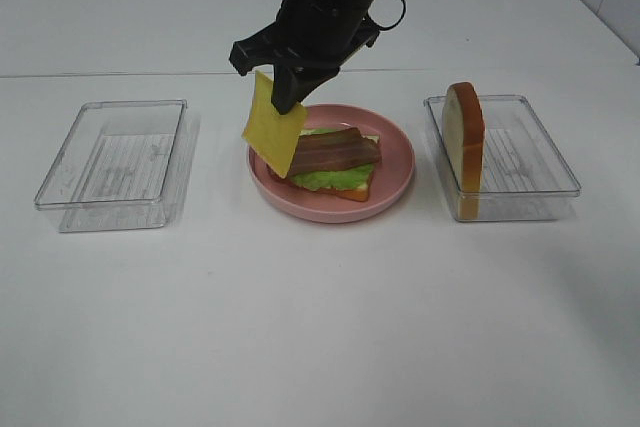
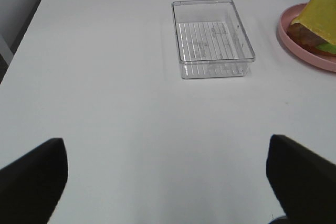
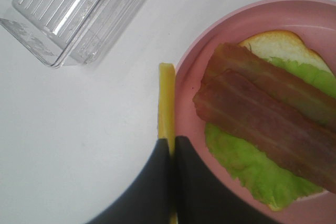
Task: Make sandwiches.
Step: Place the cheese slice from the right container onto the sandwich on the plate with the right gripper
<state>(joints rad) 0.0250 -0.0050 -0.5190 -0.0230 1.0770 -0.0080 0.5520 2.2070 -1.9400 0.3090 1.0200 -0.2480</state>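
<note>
A: Where is the sandwich [image 1: 335, 162]?

B: On the pink plate [image 1: 395, 182], in the middle of the table [image 1: 320, 327]. It is not done. You can see bread at the bottom, a green lettuce leaf [image 3: 247, 166], and two brown bacon strips [image 3: 262, 111] on top.

A: And the cheese [image 1: 273, 125]?

B: The right gripper [image 3: 170, 148] is squeezed tight on the yellow cheese square. It hangs over the plate's edge at about 9 o'clock and hides a bit of the sandwich.

A: Any more bread?

B: One bread slice [image 1: 464, 147] stands on its edge in the clear tray [image 1: 540, 182] at 3 o'clock. The other tray [image 1: 110, 162] sits at 9 o'clock.

A: The left gripper [image 2: 168, 182]?

B: Its fingers [image 2: 31, 179] are wide apart, holding nothing. Only the dark tips show.
</note>
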